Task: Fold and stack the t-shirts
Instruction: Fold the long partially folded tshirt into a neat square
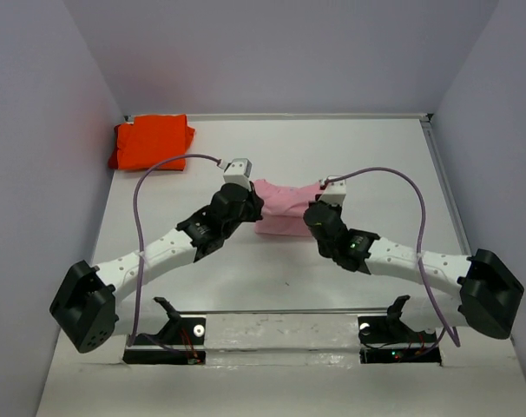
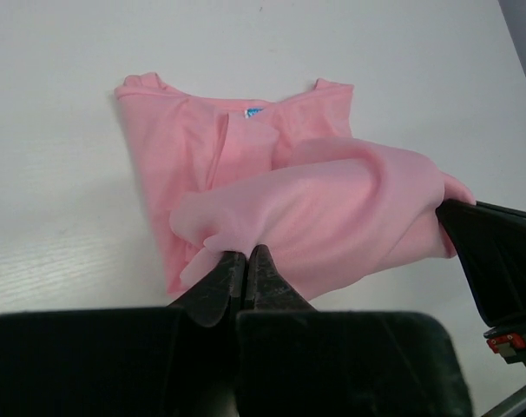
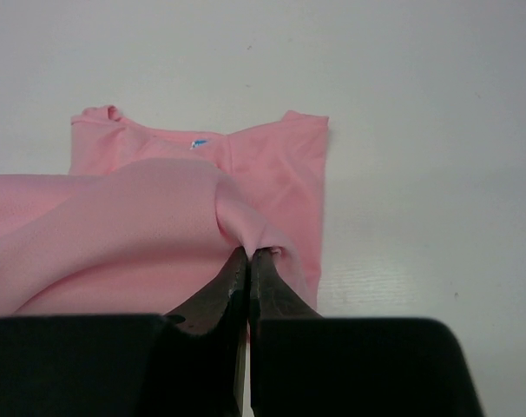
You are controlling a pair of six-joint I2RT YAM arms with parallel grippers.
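Table [image 2: 63,52], pink t-shirt [image 2: 315,208] pinched in left hand [image 2: 247,261]

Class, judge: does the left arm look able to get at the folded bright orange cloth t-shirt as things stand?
Probably not yet: the left arm has its jaws shut on the light pink cloth t-shirt. Otherwise bare table lies between it and the bright orange cloth t-shirt.

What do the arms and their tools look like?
The left arm and right arm share white links, black joints and bulky black bases. A purple cable loops from each base to a white wrist block. The left tool and right tool each end in two black tapered fingers.
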